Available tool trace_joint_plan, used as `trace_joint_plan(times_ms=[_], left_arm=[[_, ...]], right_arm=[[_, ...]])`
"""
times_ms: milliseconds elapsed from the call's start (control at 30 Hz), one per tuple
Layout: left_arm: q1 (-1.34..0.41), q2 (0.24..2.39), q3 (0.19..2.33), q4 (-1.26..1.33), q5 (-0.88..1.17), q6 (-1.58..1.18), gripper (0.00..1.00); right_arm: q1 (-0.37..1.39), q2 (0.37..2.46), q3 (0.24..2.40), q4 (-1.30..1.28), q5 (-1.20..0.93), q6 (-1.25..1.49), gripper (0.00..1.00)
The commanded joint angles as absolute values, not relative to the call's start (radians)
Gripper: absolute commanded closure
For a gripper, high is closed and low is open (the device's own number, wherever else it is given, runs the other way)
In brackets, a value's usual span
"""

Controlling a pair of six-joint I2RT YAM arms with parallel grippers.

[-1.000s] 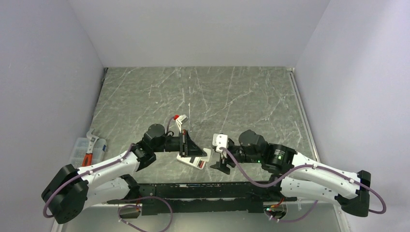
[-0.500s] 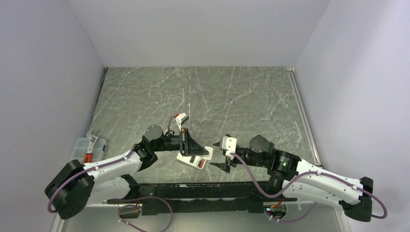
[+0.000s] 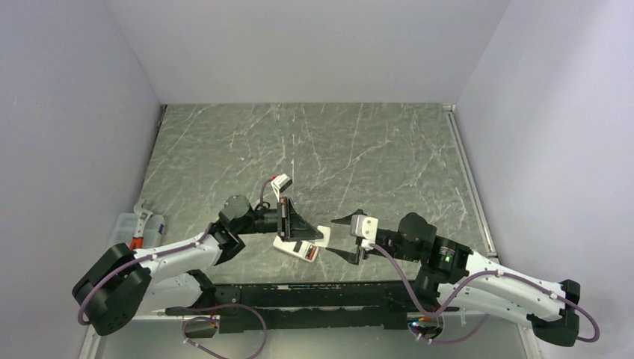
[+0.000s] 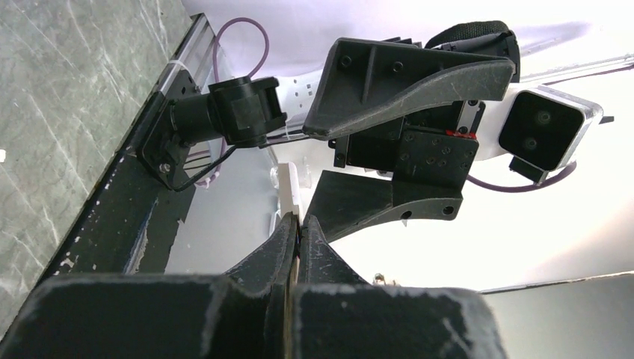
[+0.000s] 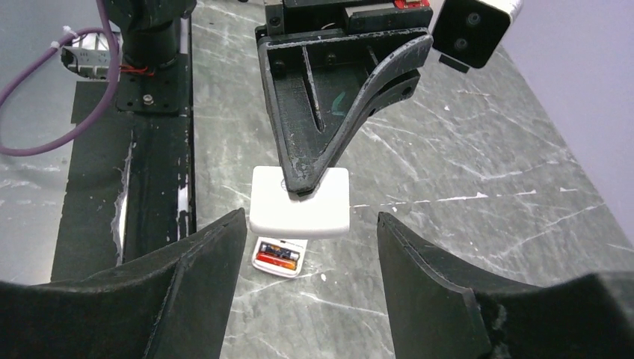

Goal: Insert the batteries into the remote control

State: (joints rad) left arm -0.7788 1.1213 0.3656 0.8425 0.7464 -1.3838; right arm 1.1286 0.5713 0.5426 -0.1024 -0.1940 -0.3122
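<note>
The remote control (image 3: 293, 247) lies white back up on the marble table. Its end compartment is open, and two batteries (image 5: 277, 255) lie in it side by side, one dark and one red-orange. My left gripper (image 3: 319, 235) is shut on a small flat white square piece (image 5: 300, 203), held high above the remote's open end. That piece shows edge-on in the left wrist view (image 4: 288, 188). My right gripper (image 3: 346, 237) is open and empty, facing the white piece from the right. In the right wrist view its fingers (image 5: 198, 280) stand either side of the piece without touching it.
A clear plastic organiser box with a red-handled tool (image 3: 138, 233) sits at the table's left edge. The black mounting rail (image 3: 299, 295) runs along the near edge. The marble table (image 3: 336, 149) stretches back to the white walls.
My right arm has risen a little, and its gripper now faces left with jaws spread. My left gripper has stayed over the remote with the white piece.
</note>
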Motion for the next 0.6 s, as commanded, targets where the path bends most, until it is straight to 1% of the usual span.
trace_joint_plan(times_ms=[0,167,333,567], left_arm=[[-0.782,1.141,0.36,0.954,0.767,-1.421,1.0],[-0.781,1.17,0.361,1.012,0.764,-1.463,1.0],[-0.781,1.188,0.359,1.06,0.764,-1.493,1.0],[-0.781,1.181,0.352,1.06,0.762,-1.493,1.0]], right_arm=[[1.137,0.562,0.539,-0.045,-0.22,-0.337,0.34],[1.147,0.588,0.552,-0.067,-0.245,-0.341,0.34],[1.156,0.589,0.552,-0.068,-0.225,-0.347,0.34],[1.161,0.576,0.549,-0.074,-0.196,-0.356,0.34]])
